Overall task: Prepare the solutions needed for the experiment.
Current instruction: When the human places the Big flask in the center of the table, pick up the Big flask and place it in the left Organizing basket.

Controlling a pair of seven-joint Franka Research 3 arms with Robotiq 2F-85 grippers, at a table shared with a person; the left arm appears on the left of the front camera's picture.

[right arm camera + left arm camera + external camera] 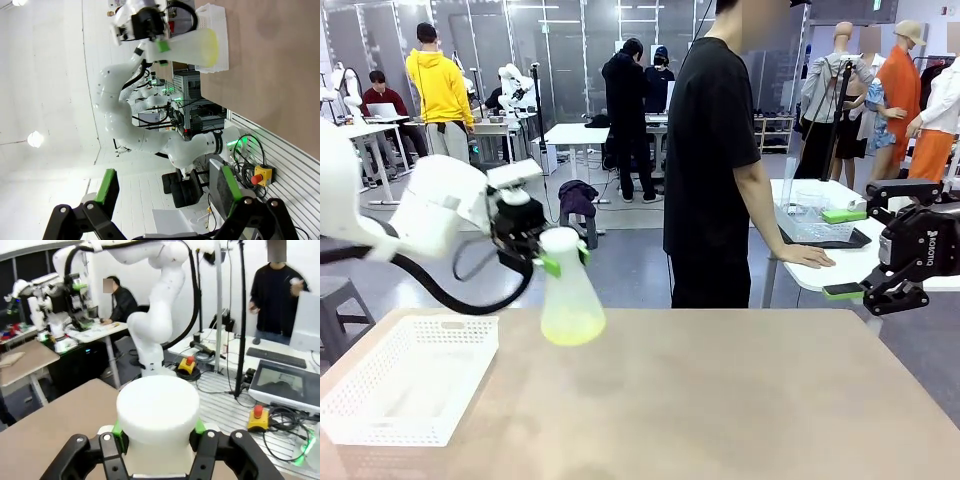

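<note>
L gripper [560, 258] clamps flask [569, 292] neck, lifting yellow solution [571, 326] clear of bench [720, 400]; R gripper [865, 255] fingers wide, empty.

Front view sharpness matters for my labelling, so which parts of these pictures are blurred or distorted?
Front view: the left arm's white casing is smeared by motion and the flask slightly soft, while the right gripper is crisp. Left wrist view: the flask's neck, close to the lens, looks soft. Right wrist view: rolled sideways, with wide-angle bending.

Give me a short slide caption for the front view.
The left pincer holds a conical flask of pale yellow liquid above the table, beside a white basket.
</note>
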